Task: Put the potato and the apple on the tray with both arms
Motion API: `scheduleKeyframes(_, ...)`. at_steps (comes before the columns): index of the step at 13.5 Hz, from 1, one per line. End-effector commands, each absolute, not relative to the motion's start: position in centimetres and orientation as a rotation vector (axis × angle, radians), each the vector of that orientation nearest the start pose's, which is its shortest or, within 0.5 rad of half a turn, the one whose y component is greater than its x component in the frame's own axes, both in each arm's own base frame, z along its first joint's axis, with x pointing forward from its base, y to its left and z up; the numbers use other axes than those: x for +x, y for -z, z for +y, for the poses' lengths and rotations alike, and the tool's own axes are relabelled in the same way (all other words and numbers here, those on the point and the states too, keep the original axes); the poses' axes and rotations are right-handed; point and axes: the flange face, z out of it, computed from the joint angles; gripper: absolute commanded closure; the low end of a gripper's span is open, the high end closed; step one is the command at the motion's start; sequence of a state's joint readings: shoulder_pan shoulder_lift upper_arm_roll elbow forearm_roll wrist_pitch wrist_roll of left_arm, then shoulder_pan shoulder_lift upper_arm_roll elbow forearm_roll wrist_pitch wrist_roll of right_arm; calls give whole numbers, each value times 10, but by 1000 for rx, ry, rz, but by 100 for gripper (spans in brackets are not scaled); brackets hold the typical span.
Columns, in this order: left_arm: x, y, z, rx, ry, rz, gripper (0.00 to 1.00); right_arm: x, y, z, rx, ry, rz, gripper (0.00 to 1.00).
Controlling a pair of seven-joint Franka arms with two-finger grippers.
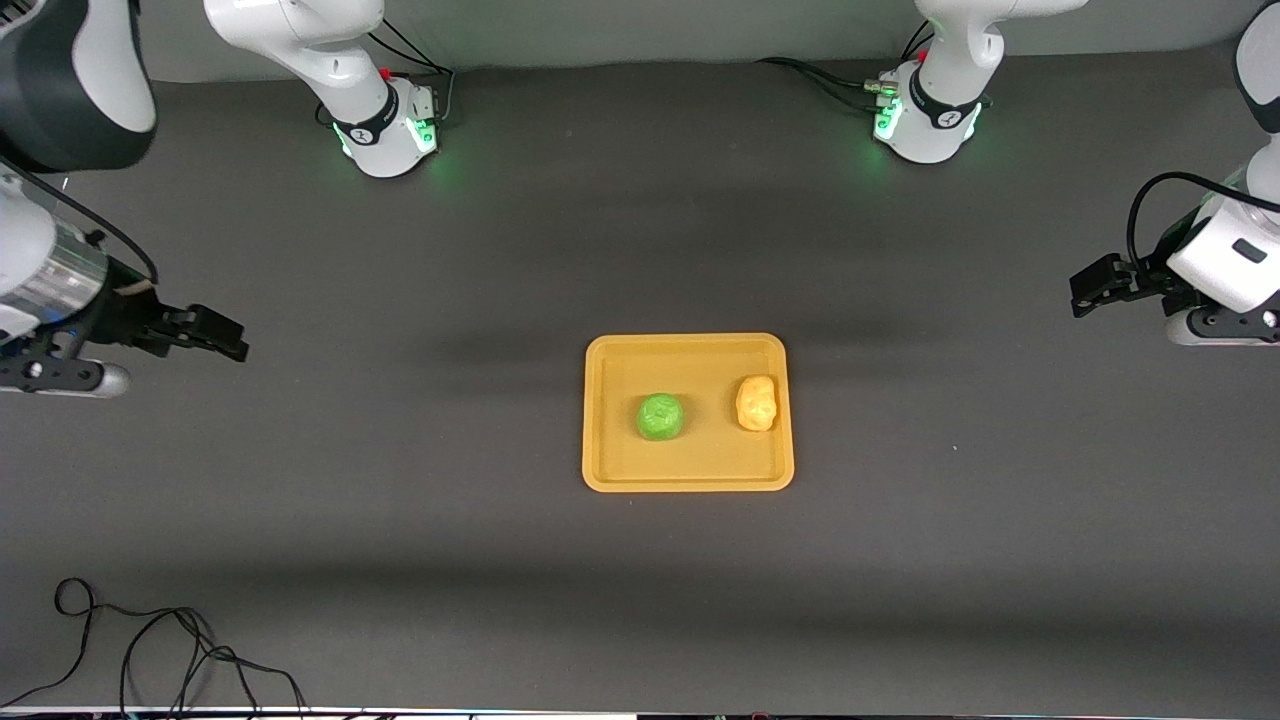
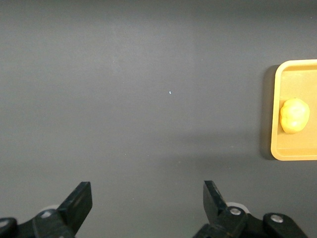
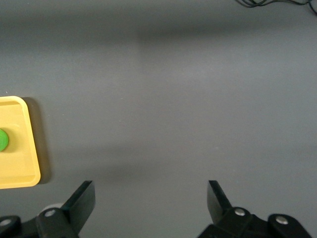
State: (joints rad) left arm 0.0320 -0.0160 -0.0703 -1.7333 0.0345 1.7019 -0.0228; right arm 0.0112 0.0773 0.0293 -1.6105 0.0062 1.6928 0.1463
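Task status: by the look of the scene, the placing was complete; both items lay on the tray (image 1: 688, 480) and nothing appeared left to move.
Tray: rested flat on the table (image 1: 400, 500), about midway between the two arms' ends.
Apple: the apple (image 1: 661, 416) sat inside the tray, near its middle, on the part toward the right arm's end.
Potato: the potato (image 1: 757, 403) sat inside the tray, beside the apple and apart from it, close to the rim toward the left arm's end.
Left gripper: the left gripper (image 2: 147, 201) hung over bare table at the left arm's end, well apart from the tray; its fingers were spread wide and held nothing.
Right gripper: the right gripper (image 3: 150, 199) hung over bare table at the right arm's end, well apart from the tray; its fingers were spread wide and held nothing.
Arm state: the left arm appeared to be waiting and the right arm was moving, both clear of the work area.
Other: a loose black cable (image 1: 150, 650) lay on the table close to the front camera, toward the right arm's end.
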Motion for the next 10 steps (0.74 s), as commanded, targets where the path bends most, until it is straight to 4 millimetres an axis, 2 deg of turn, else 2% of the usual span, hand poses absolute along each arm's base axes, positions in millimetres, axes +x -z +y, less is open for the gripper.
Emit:
scheduleKeyframes(1, 549, -569, -19, -3106, -25, 52, 0, 576, -574, 13, -3142, 1, 136, 0)
scheduleKeyframes(5, 549, -568, -19, -3106, -23, 52, 0, 558, -572, 9, -3146, 46, 155, 0)
scheduleKeyframes(10, 549, -567, -19, -3106, -27, 52, 0, 559, -572, 18, -3154, 70, 148, 0)
